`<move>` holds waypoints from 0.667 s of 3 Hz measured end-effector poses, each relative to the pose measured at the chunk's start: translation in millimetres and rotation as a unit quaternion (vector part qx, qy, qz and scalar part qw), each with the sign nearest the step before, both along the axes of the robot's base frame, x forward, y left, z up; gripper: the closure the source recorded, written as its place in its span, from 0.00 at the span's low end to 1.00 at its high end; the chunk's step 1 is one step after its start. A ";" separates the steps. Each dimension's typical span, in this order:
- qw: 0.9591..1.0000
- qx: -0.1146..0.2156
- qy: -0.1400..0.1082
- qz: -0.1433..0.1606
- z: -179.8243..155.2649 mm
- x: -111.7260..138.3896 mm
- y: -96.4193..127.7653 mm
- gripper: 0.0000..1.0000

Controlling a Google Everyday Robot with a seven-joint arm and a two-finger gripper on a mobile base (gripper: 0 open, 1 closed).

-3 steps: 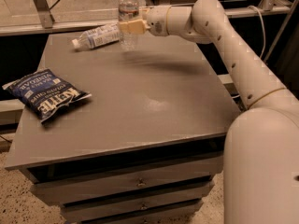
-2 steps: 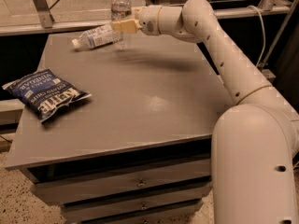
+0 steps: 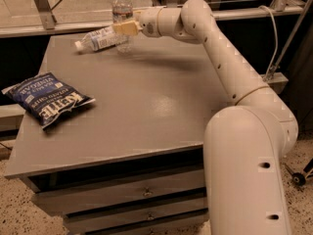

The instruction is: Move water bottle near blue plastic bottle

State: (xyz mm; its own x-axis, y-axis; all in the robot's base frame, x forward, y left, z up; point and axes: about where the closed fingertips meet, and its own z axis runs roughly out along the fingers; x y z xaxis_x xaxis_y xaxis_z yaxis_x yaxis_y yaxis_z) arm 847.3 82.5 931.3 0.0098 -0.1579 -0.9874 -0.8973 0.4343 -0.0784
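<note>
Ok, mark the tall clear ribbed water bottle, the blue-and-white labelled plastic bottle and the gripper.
clear ribbed water bottle point(image 3: 122, 8): camera view, upper body below the white cap.
blue-and-white labelled plastic bottle point(image 3: 100, 38): camera view, label at mid-body.
gripper point(image 3: 120, 27): camera view, between fingertips, clamped on the water bottle's middle.

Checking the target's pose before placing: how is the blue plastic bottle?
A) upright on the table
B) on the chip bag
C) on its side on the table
C: the blue plastic bottle lies on its side on the table, beside the upright water bottle that the gripper grips.
</note>
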 end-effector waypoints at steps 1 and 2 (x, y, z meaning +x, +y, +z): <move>1.000 -0.009 0.002 -0.016 -9.9 15.5 2.7 0.51; 1.000 -0.012 0.001 -0.026 -13.5 23.4 1.0 0.28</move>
State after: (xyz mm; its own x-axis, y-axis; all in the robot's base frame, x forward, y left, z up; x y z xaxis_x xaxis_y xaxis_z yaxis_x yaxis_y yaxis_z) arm 870.7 83.5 917.8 -0.0007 -0.1819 -0.9833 -0.8737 0.4784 -0.0879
